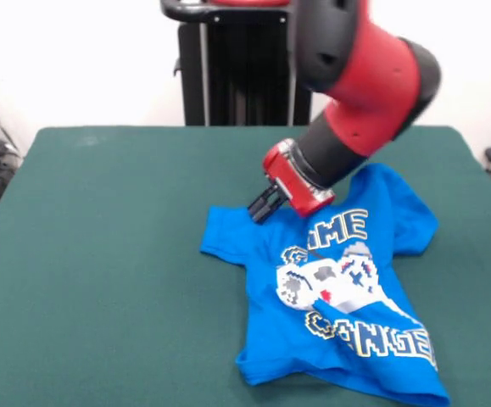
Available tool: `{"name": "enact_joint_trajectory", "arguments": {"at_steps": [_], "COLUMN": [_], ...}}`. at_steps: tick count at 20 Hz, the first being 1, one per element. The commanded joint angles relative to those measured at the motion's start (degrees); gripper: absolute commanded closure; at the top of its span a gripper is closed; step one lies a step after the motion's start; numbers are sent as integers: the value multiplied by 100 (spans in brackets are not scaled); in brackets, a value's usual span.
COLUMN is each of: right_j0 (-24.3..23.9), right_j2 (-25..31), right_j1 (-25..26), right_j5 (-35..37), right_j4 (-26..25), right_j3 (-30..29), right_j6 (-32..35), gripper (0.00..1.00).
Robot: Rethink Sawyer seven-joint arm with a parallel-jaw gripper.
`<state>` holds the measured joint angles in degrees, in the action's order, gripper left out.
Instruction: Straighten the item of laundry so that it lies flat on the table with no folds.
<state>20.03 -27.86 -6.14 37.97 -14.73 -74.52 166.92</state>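
Most of the job looks done, judged from how the cloth lies. The table [101,254], covered in dark green, carries only one item. The shirt [338,297] lies print side up toward the front right part of the table, its hem running out of frame at the bottom edge. The body panel is largely spread: the controller print and the lettering read almost whole.

Remaining faults, largest first:
1. A diagonal ridge runs across the print near its middle, breaking the lower word.
2. The lower left hem corner appears bunched and turned under.
3. The upper right sleeve looks rumpled rather than spread.
4. The left sleeve lies out to a blunt, squared-off end and seems flat.

The arm [364,76] comes down over the collar end. The gripper [265,206] sits at the shirt's top left edge, at or just above the cloth; contact cannot be confirmed. Its dark fingers sit close together, but whether they pinch fabric or stand parted cannot be told from this angle.
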Motion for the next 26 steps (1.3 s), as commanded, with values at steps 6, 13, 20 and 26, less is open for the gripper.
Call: {"name": "enact_joint_trajectory", "arguments": {"at_steps": [6, 13, 20, 26], "right_j0": [505, 622, 367, 169], "right_j2": [-1035, -1710, -1434, -724], "right_j1": [1450, 2223, 2050, 882], "right_j5": [664, 168, -429, -97], "right_j4": [301, 253, 539, 741], "right_j3": [327, 588, 591, 51], "right_j6": [2202, 2658, 2138, 1081], "gripper": [100, 100, 100, 100]}}
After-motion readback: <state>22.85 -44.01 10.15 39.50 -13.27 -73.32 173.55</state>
